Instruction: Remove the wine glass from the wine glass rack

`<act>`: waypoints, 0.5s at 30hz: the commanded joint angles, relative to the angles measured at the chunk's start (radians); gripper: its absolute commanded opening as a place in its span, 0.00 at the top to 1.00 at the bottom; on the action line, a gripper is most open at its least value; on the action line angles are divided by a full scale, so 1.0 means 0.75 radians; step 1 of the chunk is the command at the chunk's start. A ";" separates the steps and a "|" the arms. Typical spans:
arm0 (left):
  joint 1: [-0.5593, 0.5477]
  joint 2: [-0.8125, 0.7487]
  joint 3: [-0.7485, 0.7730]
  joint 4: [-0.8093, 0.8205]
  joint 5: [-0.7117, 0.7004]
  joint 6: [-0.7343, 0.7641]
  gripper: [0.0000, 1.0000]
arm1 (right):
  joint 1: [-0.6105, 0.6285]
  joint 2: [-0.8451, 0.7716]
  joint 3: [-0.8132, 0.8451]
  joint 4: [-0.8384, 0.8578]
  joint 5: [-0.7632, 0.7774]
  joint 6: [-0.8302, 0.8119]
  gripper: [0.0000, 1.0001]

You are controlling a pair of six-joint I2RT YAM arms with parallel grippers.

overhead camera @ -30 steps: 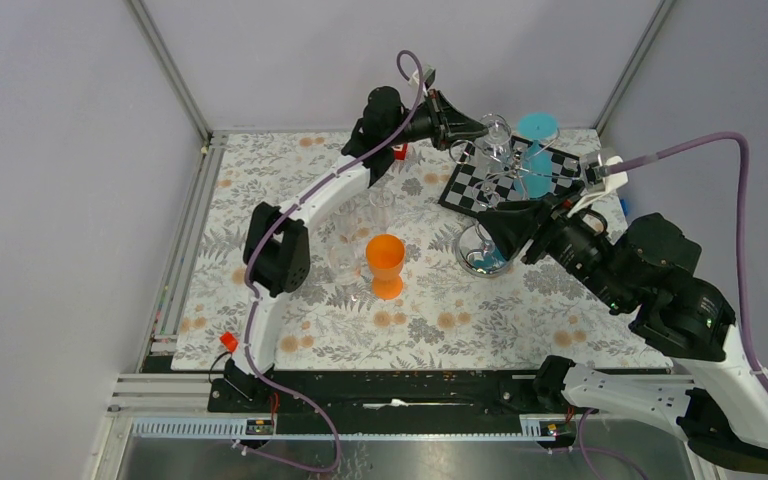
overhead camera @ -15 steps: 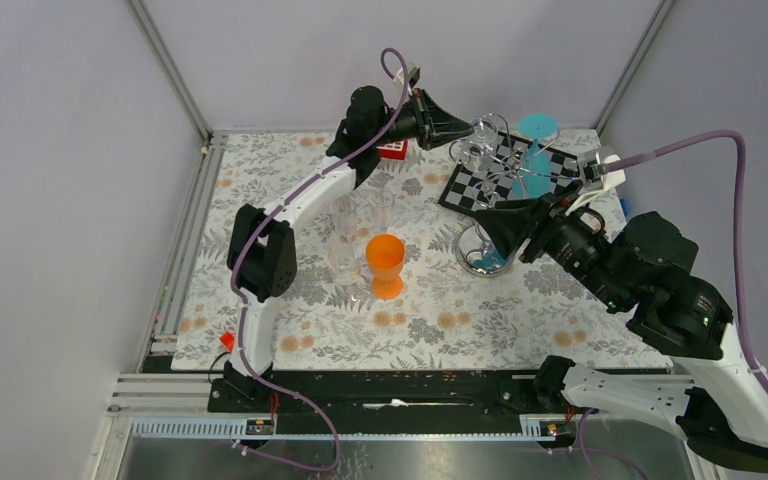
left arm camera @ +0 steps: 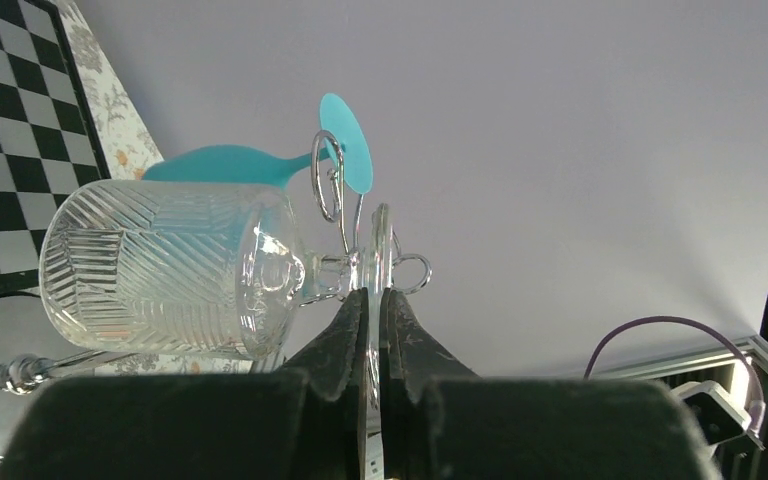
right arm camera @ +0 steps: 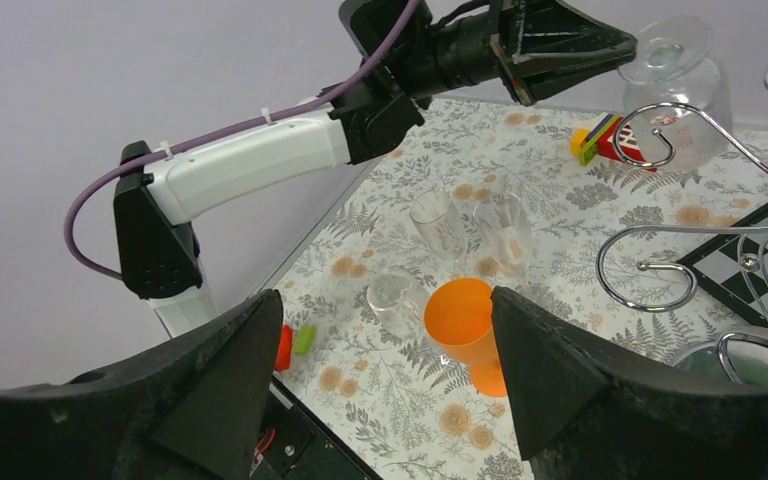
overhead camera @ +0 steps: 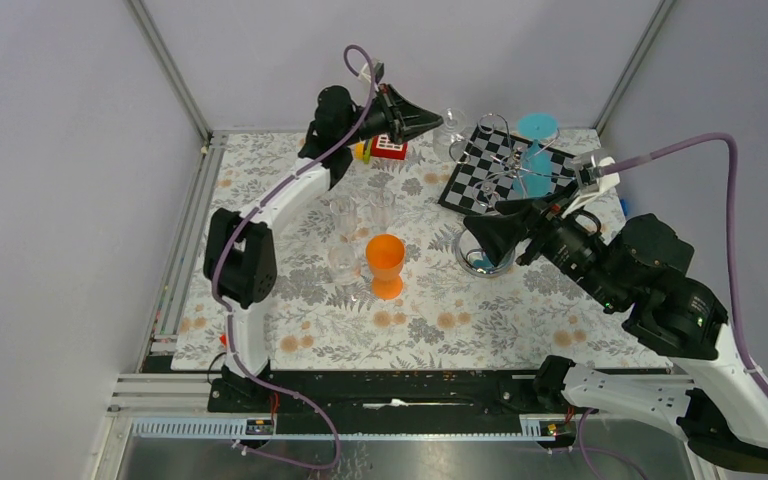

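The wine glass (overhead camera: pixel 450 125) is clear with cut ribs and hangs bowl down in the air, left of the wine glass rack (overhead camera: pixel 508 172) and free of its curled arms. My left gripper (overhead camera: pixel 436 122) is shut on the glass's round foot. In the left wrist view the bowl (left arm camera: pixel 160 270) lies to the left and the foot disc sits edge-on between the fingers of the left gripper (left arm camera: pixel 375 297). My right gripper (overhead camera: pixel 480 240) stands open beside the rack's ring base with nothing in it. Its wrist view shows the right gripper (right arm camera: pixel 385 300), the glass (right arm camera: pixel 675 90) and the rack's spirals (right arm camera: pixel 660 228).
A teal glass (overhead camera: pixel 537 130) hangs on the rack above a checkered board (overhead camera: pixel 475 182). An orange cup (overhead camera: pixel 386 262) and three clear glasses (overhead camera: pixel 345 215) stand mid-table. A red box (overhead camera: pixel 390 148) sits under the left arm. Frame posts and walls close the back.
My left gripper has moved left and up with the wine glass, carrying it off the rack's arm. My right gripper's jaws have opened wider near the rack's base.
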 commanded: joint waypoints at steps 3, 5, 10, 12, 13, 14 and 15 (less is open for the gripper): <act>0.104 -0.274 -0.148 0.275 -0.031 -0.028 1.00 | -0.002 0.001 -0.025 0.122 -0.041 0.041 0.15; 0.137 -0.349 -0.236 0.332 -0.027 -0.068 1.00 | -0.003 0.021 -0.014 0.122 -0.040 0.083 0.15; 0.192 -0.570 -0.463 0.502 -0.058 -0.215 1.00 | -0.003 0.062 -0.076 0.245 -0.079 0.247 0.14; 0.203 -0.657 -0.527 0.548 -0.077 -0.276 1.00 | -0.003 0.058 -0.135 0.352 -0.078 0.310 0.14; 0.207 -0.695 -0.551 0.572 -0.087 -0.310 1.00 | -0.003 0.048 -0.169 0.413 -0.071 0.344 0.14; 0.210 -0.729 -0.571 0.595 -0.097 -0.345 1.00 | -0.003 0.043 -0.213 0.526 -0.070 0.371 0.14; 0.211 -0.759 -0.587 0.617 -0.106 -0.377 1.00 | -0.003 0.041 -0.248 0.611 -0.076 0.395 0.13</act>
